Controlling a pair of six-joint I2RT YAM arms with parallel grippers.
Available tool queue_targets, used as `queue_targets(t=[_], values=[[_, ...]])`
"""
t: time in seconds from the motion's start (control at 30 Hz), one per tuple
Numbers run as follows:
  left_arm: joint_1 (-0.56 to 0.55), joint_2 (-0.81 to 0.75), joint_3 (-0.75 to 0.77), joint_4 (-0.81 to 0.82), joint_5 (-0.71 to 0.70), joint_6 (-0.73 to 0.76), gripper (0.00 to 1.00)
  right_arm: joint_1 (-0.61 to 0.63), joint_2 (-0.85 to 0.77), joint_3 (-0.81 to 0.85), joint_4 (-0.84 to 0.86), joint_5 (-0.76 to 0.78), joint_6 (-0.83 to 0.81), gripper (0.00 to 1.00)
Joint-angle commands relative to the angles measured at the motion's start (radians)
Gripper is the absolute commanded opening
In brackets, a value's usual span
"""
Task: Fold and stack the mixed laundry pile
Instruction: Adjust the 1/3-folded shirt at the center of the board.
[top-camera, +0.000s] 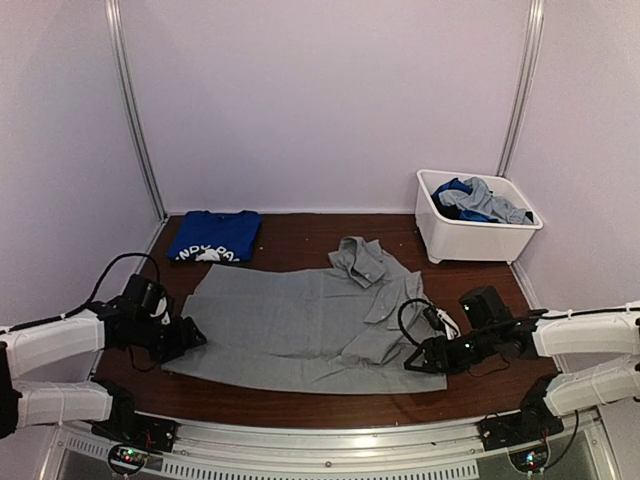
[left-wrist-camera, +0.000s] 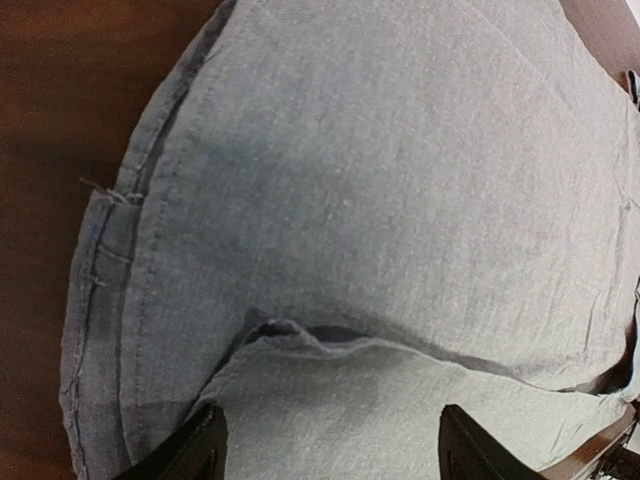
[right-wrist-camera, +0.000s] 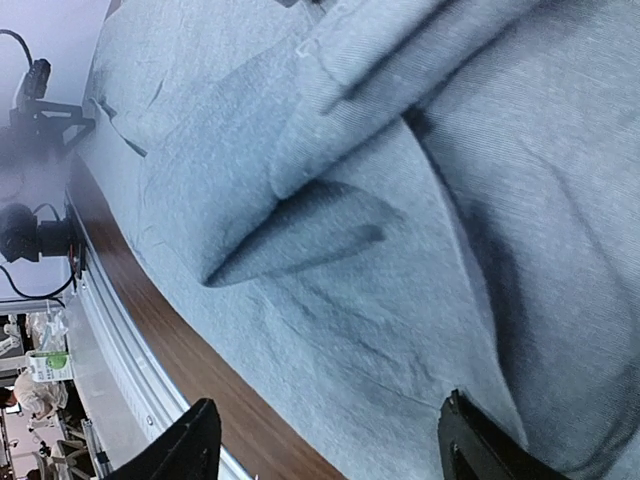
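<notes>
A large light-grey shirt lies spread flat across the middle of the brown table, its collar end towards the right. My left gripper is low at the shirt's left edge. In the left wrist view it stands open, with a turned-up fold of the grey cloth between its fingertips. My right gripper is at the shirt's near right corner. It is also open, straddling the hem of the cloth. A folded royal-blue shirt with white print lies at the back left.
A white plastic bin stands at the back right and holds crumpled blue and grey garments. Pale walls with metal posts close in the back and sides. A metal rail runs along the table's near edge.
</notes>
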Motion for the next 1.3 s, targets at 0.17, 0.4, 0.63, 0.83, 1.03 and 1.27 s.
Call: queue_targets(t=[0.17,0.4,0.63,0.83,1.03,1.27], values=[[-0.042,-0.036,0.212,-0.137,-0.027,0.187,0.76,-0.002,-0.133,0.271,-0.291,0.187,-0.069,0.63],[-0.121,0.109,0.391,-0.083,-0.049,0.256,0.76,0.006,0.138,0.593,-0.485,0.298,-0.327,0.53],[-0.122,0.161,0.385,-0.014,-0.050,0.218,0.77,0.098,0.271,0.715,-0.563,0.326,-0.436,0.60],[-0.122,0.170,0.377,0.007,-0.052,0.205,0.78,0.155,0.427,0.783,-0.571,0.414,-0.491,0.63],[-0.122,0.174,0.378,0.010,-0.051,0.208,0.78,0.194,0.573,0.849,-0.605,0.544,-0.524,0.71],[-0.122,0.171,0.371,0.012,-0.050,0.210,0.79,0.227,0.690,0.891,-0.646,0.700,-0.561,0.70]])
